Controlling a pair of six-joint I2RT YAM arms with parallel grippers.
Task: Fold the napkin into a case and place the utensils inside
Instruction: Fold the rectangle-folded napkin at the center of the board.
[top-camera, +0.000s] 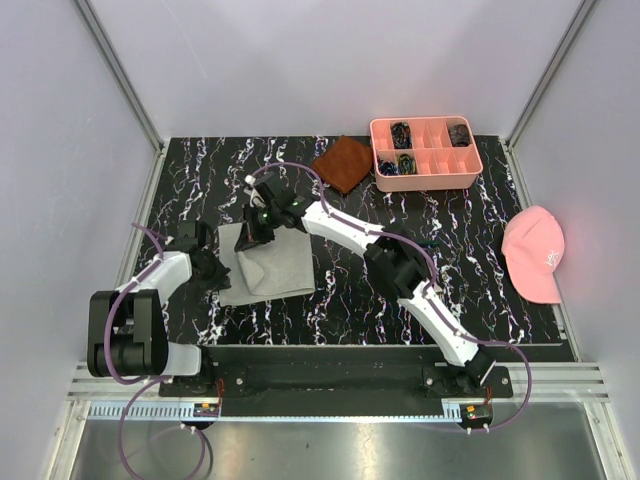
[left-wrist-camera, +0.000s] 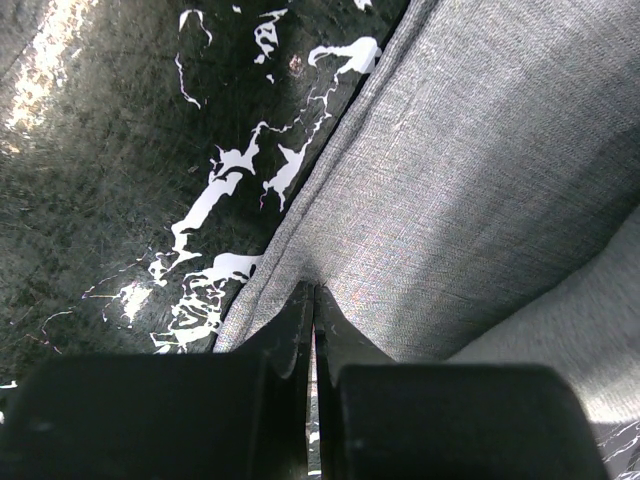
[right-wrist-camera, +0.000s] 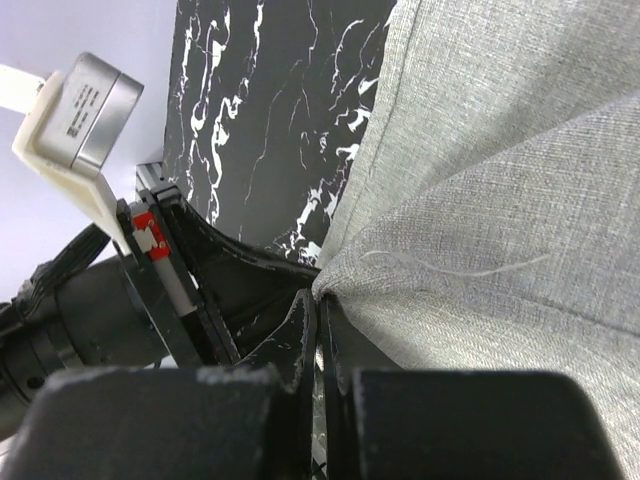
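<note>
The napkin (top-camera: 275, 265) is lying on the left half of the table (top-camera: 450, 210), in front of the left arm's base and well apart from the far-right corner. It is showing as a roughly square grey sheet, its left edge running from near to far, with a flap over the left-middle part lifting into a loose peak instead of lying flat. Both grippers are working along that left side, so the rest of the cloth is stretching away from them to the right.

The left gripper (top-camera: 212, 272) is sitting at the left edge, about halfway along it, reaching in from the left. In its wrist view the fingers (left-wrist-camera: 285, 335) are pressing together with the tips resting on flat grey fabric, so it is closed with no fold pinched between them. The right gripper (top-camera: 256, 233) is reaching across from the right to the raised flap over the left part of the napkin. Its fingers (right-wrist-camera: 300, 325) are meeting on a gathered point of cloth, so it is clamping the napkin. The left arm is the nearer of the two to the cloth.

With both grippers on one side, the next fold is probably going to carry that edge rightward over the body. A bit of a teal utensil is showing beside the right arm, to the right of the napkin.
</note>
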